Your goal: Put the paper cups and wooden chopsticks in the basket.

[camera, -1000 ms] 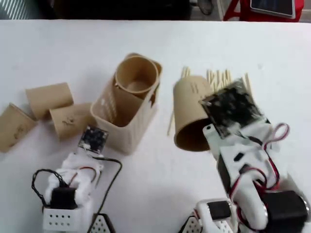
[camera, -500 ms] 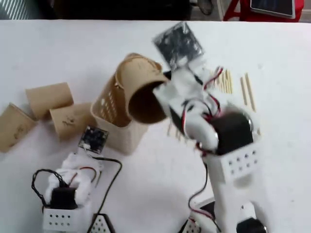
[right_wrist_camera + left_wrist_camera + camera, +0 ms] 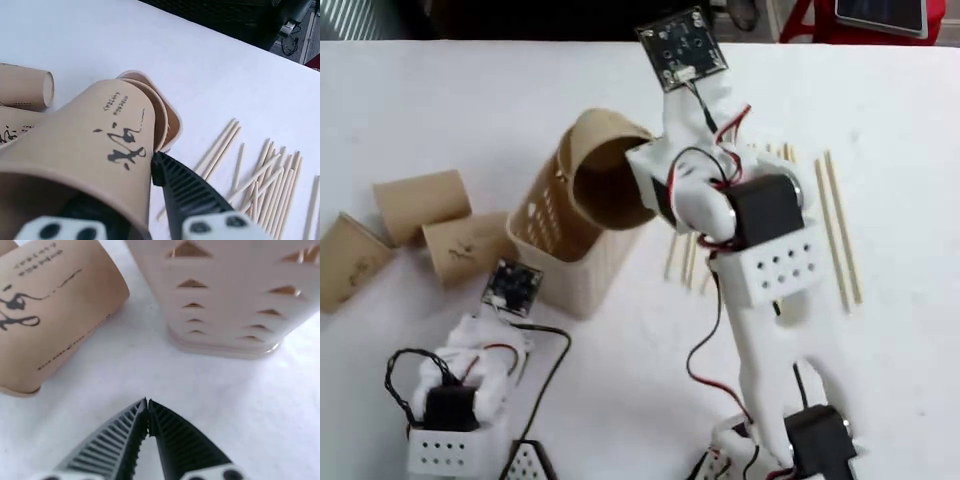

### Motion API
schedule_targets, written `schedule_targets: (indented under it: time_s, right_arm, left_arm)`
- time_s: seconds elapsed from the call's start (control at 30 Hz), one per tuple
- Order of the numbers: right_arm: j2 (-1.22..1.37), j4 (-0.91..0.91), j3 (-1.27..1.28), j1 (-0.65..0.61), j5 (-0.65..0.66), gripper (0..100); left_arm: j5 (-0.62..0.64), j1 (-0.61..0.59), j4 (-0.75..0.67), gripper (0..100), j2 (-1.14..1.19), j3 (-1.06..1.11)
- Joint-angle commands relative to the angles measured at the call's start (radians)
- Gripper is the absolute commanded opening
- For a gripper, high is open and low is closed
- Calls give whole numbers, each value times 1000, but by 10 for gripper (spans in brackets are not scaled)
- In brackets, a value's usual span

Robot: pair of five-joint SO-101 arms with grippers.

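My right gripper (image 3: 645, 187) is shut on a brown paper cup (image 3: 605, 178), held tilted over the far end of the cream basket (image 3: 575, 272). In the right wrist view the cup (image 3: 95, 145) is clamped on its rim; one finger (image 3: 180, 190) lies outside it, just above the basket rim (image 3: 173, 120), where another cup (image 3: 156, 107) sits inside. Three cups (image 3: 420, 203) (image 3: 463, 247) (image 3: 350, 262) lie on the table left of the basket. Wooden chopsticks (image 3: 835, 230) (image 3: 260, 180) are scattered to the right. My left gripper (image 3: 148, 406) is shut and empty, low over the table before a lying cup (image 3: 45, 310) and the basket wall (image 3: 235, 295).
The left arm (image 3: 470, 375) rests at the near left with its cable looped beside it. The right arm's body (image 3: 770, 260) stretches over the table's near right and over some chopsticks (image 3: 680, 255). The table's far edge borders a dark area.
The right arm has swung left from over the chopsticks, carrying the cup to above the basket. The left arm has stayed still.
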Motion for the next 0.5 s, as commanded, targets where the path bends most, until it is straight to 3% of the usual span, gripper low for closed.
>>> schedule_targets:
  time_s: [0.0,0.2,0.47]
  right_arm:
    - [18,-1,-46,-4,-5,18]
    - [67,-33,-48,-74,-3,18]
    - [79,-53,-48,-68,-3,19]
  left_arm:
    - [-5,10,6,24,-7,-2]
    - [-5,10,6,24,-7,-2]
    - [-5,10,6,24,-7,-2]
